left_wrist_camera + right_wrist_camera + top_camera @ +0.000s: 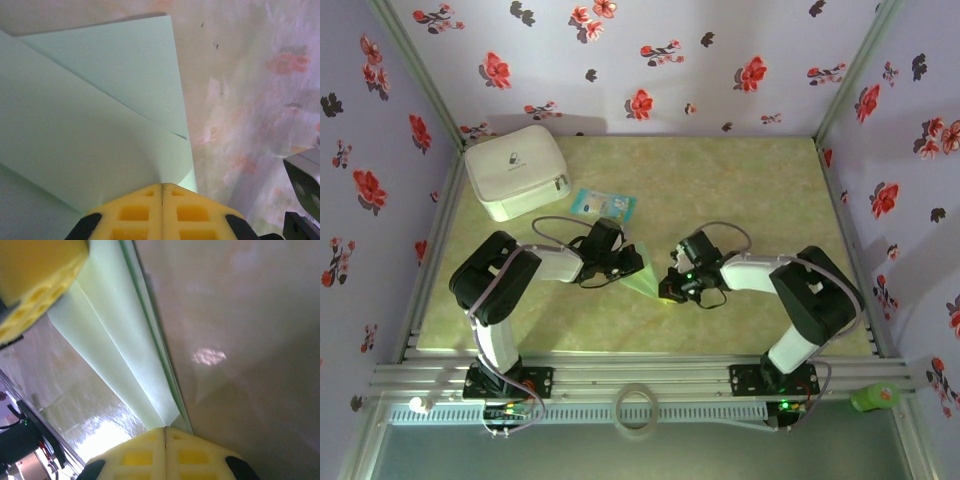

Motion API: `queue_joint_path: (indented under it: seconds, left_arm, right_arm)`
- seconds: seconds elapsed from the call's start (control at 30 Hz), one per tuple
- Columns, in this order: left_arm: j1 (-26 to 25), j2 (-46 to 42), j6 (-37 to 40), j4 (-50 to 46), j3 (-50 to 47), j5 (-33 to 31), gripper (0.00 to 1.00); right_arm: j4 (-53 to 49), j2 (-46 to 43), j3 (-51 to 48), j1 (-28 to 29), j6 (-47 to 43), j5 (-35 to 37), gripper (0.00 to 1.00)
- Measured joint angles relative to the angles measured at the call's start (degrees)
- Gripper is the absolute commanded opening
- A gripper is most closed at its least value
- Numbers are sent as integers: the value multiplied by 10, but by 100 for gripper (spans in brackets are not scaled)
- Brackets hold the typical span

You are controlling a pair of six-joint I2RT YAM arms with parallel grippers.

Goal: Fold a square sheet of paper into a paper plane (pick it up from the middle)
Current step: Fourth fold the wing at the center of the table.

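Observation:
The square sheet of paper is pale mint green and folded into a slim pointed paper plane shape. It is held just above the mat between my two grippers. My left gripper is shut on its left end; in the left wrist view the layered flaps run into the closed yellow fingertips. My right gripper is shut on the other end; in the right wrist view the narrow creased paper ends in the closed tips. The left gripper's yellow finger shows at that view's top left.
A white zipped pouch stands at the back left, with a small blue-and-white packet beside it. Flowered walls close in the left, back and right sides. A tape roll and a green object lie on the front rail.

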Motion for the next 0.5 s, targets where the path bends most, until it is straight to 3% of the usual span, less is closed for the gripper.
queue_joint_path:
  seconds: [0.5]
  left_arm:
    - [5, -2, -2, 2, -4, 2, 6]
  right_arm:
    - [-56, -122, -21, 0, 14, 3, 7]
